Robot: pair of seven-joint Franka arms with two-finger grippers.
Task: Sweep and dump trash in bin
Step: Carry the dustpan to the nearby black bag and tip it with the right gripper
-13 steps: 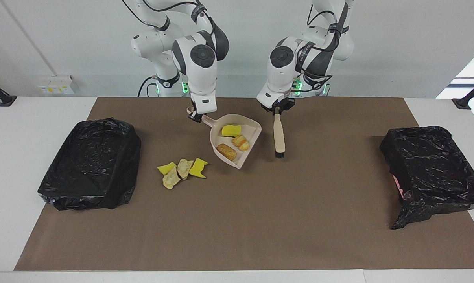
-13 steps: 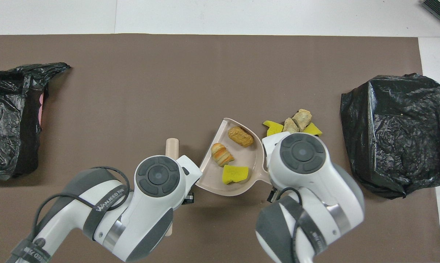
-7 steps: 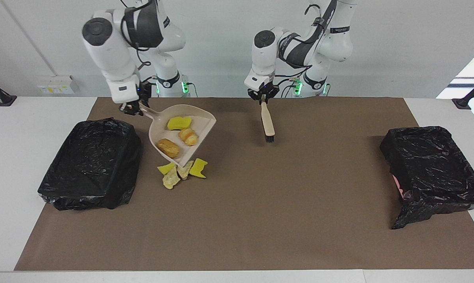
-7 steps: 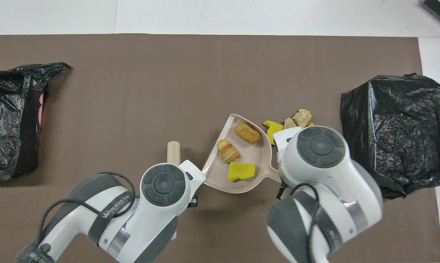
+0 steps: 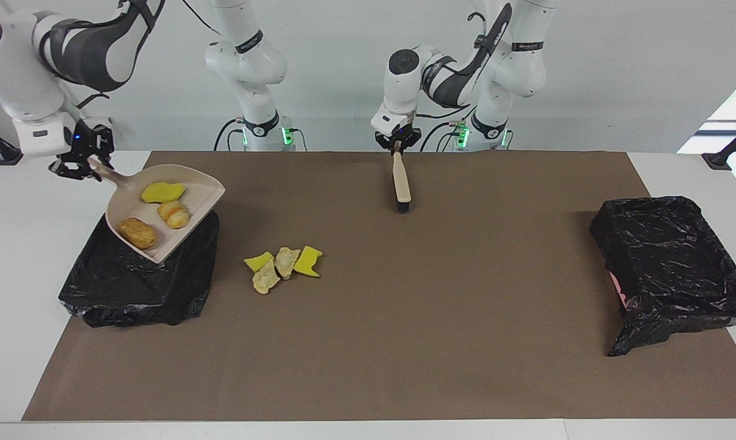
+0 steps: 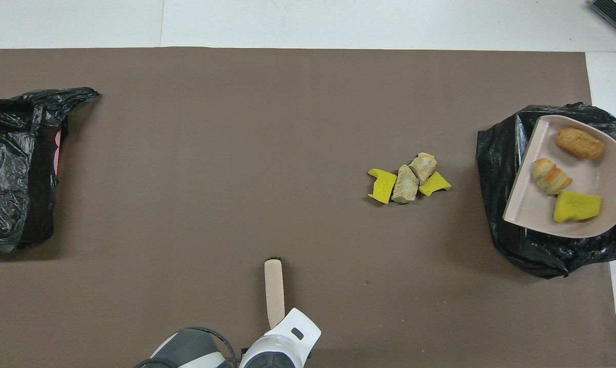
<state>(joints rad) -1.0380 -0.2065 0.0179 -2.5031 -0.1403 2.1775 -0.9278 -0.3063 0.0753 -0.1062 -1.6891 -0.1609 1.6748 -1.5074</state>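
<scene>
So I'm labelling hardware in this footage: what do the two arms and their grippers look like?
Both arms are glossy white with dark grey joint bands and round dark caps at the joints. Black cables run along the upper links, and green lights glow at both bases. The right gripper and left gripper are small black two-finger units on white wrist blocks.

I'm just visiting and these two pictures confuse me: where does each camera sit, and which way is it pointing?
Facing view: high across the table, looking at the robots; shows both arms except their tops, the right gripper holding the dustpan, the left gripper the brush.
Overhead view: high above the robots' end, looking steeply down; only the left arm's wrist shows.
Shared, half a turn apart: dustpan over the black bin, four scraps on the mat, brush.
</scene>
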